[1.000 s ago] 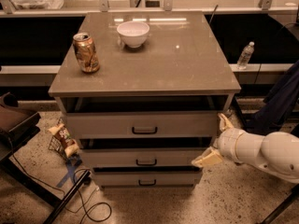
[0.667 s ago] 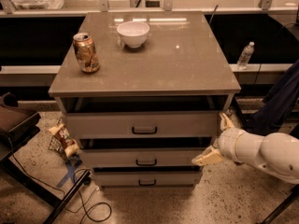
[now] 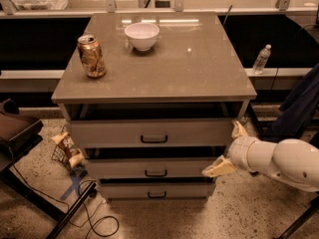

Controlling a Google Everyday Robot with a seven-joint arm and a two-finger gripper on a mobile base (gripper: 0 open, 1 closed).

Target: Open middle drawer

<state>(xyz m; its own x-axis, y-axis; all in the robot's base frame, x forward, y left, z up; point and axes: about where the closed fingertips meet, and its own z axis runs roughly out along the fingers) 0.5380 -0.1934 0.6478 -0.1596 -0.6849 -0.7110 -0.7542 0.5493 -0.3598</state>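
The middle drawer [image 3: 119, 169] is the second pale-grey front of the cabinet, with a small black bar handle [image 3: 156, 173] at its centre. A dark gap shows above its front. My gripper [image 3: 228, 149] is at the cabinet's right side, level with the gap between the top and middle fronts, well right of the handle. It is open: one tan fingertip [image 3: 239, 129] sits by the right end of the top drawer [image 3: 152, 133], the other by the right end of the middle drawer. Nothing is held.
On the cabinet top [image 3: 199, 68] stand a dented can [image 3: 91, 56] and a white bowl [image 3: 142, 36]. The bottom drawer [image 3: 155, 190] sits below. A snack bag [image 3: 68, 150] and cables [image 3: 84, 203] lie on the floor at left, and a water bottle [image 3: 261, 59] stands at right.
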